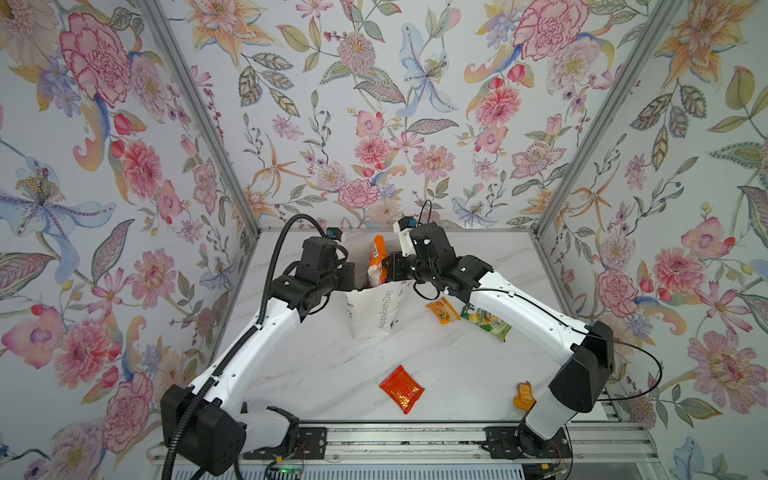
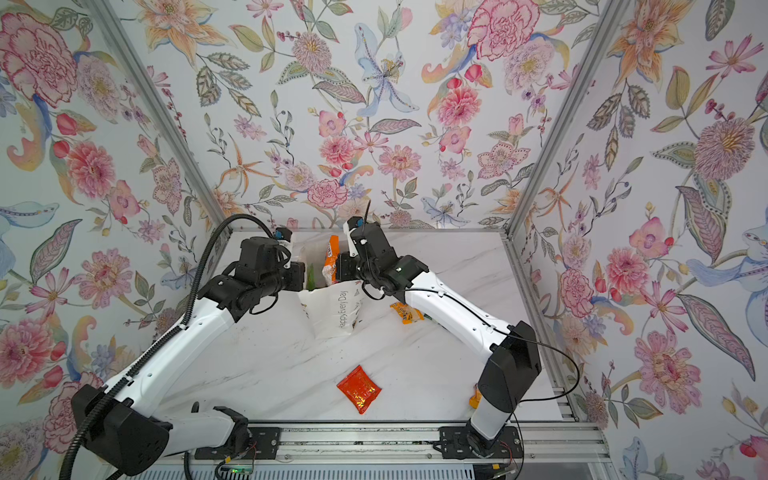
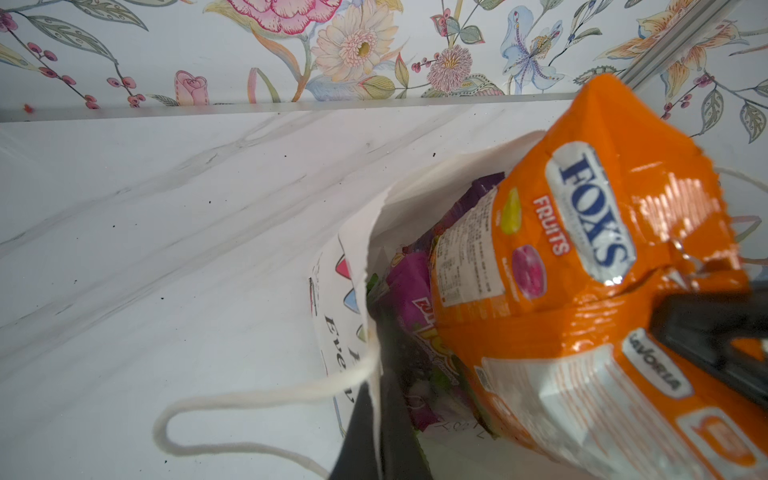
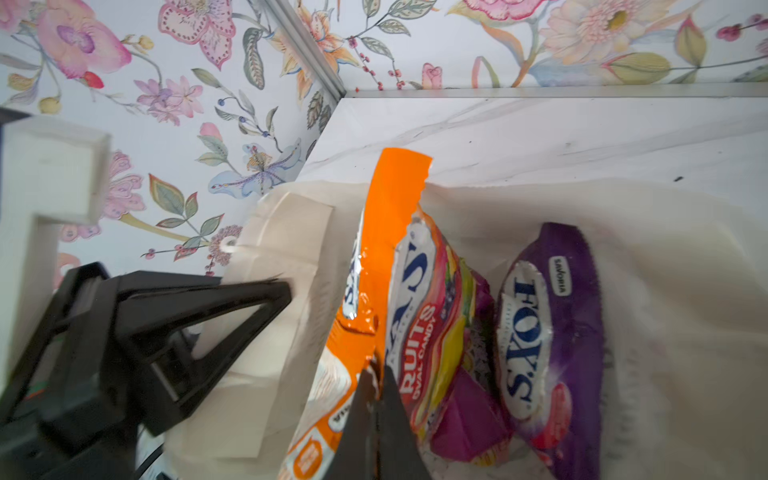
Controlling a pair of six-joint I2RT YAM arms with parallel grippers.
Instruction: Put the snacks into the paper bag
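A robot test cell, as in a lab, is shown. Floral wallpaper panels (image 1: 374, 104) are framed by bare aluminium profiles (image 1: 200, 112), and a marble-patterned tabletop (image 1: 332, 374) is enclosed by them. Two arms (image 1: 249, 345) are bolted to a metal rail (image 1: 395, 440), beside which a lit circuit board (image 1: 284, 470) and loose wiring (image 1: 557, 453) are exposed.

The paper bag (image 1: 374, 309) is seen as matt white paper, creased, with a handle (image 3: 232, 405) of soft twisted cord. The orange candy bag (image 3: 582, 232) and the red-orange foil pack (image 1: 401, 388) are shown in glossy, crinkled film. The table (image 1: 332, 374) is finished smooth, in a marble pattern.
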